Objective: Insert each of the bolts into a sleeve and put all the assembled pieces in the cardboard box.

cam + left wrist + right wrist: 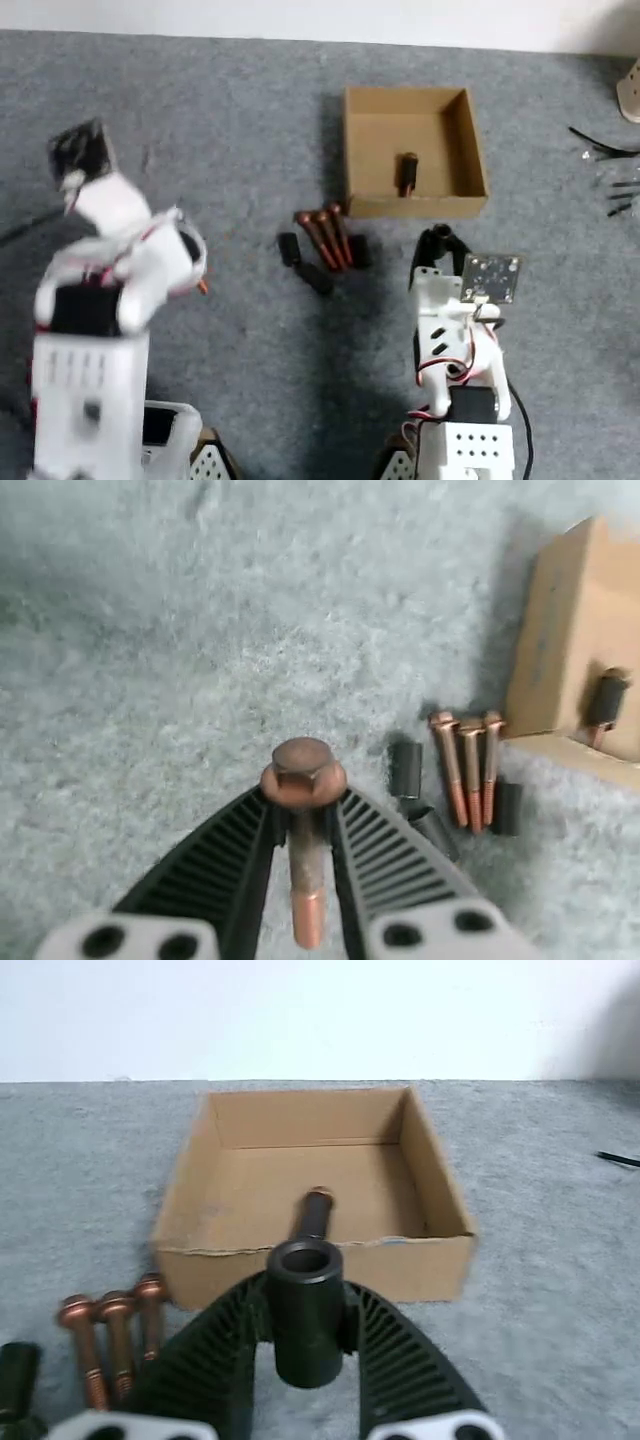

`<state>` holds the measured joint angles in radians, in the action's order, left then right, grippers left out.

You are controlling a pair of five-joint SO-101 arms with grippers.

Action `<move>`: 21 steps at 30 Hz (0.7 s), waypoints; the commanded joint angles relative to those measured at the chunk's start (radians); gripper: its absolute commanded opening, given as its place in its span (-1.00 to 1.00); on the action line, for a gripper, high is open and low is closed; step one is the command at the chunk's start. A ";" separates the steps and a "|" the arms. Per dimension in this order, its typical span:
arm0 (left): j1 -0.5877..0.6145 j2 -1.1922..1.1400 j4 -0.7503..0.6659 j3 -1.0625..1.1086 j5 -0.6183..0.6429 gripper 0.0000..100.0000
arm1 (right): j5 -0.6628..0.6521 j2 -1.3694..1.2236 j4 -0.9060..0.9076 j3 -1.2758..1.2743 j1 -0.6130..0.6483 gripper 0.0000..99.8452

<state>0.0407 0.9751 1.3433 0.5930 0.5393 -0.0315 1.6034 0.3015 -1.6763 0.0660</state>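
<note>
While the left gripper [306, 815] pinches a bolt [303, 776] just under its hex head, with the shank lying back between the ribbed fingers, the right gripper [306, 1300] is clamped on a black sleeve [305, 1265] whose open bore faces the wrist camera. In the high view the left arm fills the lower left of the frame, well apart from the box [352, 150]. The right gripper sits right of centre, just below the box's near wall.

The box stands open in the upper middle, slightly right. One assembled piece [407, 175] lies inside it, near the middle of the near wall.

Three loose bolts [325, 238] lie side by side at the centre of the frame, touching one another, just off the box's lower left corner, heads toward the top. Three loose sleeves lie on the grey carpet [250, 120] around them: one [289, 248] just left of the bolts, one [318, 280] below that, and one [360, 252] by the bolt tips on the right.
</note>
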 commanded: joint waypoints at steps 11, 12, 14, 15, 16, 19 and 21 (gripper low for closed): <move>-0.018 0.754 -0.299 0.526 -0.083 -0.99 | -0.012 0.018 -0.004 -0.079 0.205 -0.99; -0.019 0.789 -0.341 0.572 -0.098 -0.99 | -0.012 0.018 -0.004 -0.079 0.206 -0.99; -0.019 0.840 -0.428 0.650 -0.123 -0.99 | -0.012 0.018 -0.004 -0.077 0.208 -0.99; -0.019 0.857 -0.477 0.680 -0.130 -0.99 | -0.012 0.018 -0.004 -0.077 0.217 -0.99; -0.019 0.858 -0.529 0.707 -0.132 -0.99 | -0.012 0.018 -0.004 -0.077 0.234 -0.99; -0.044 0.849 -0.678 0.768 -0.129 -0.99 | -0.012 0.018 -0.004 -0.077 0.298 -0.99; -0.090 0.848 -0.772 0.799 -0.129 -0.99 | -0.012 0.018 -0.004 -0.077 0.332 -0.99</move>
<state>0.0146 1.8098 0.7204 1.3755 0.4181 -0.0315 1.6034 0.3015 -1.6763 0.3483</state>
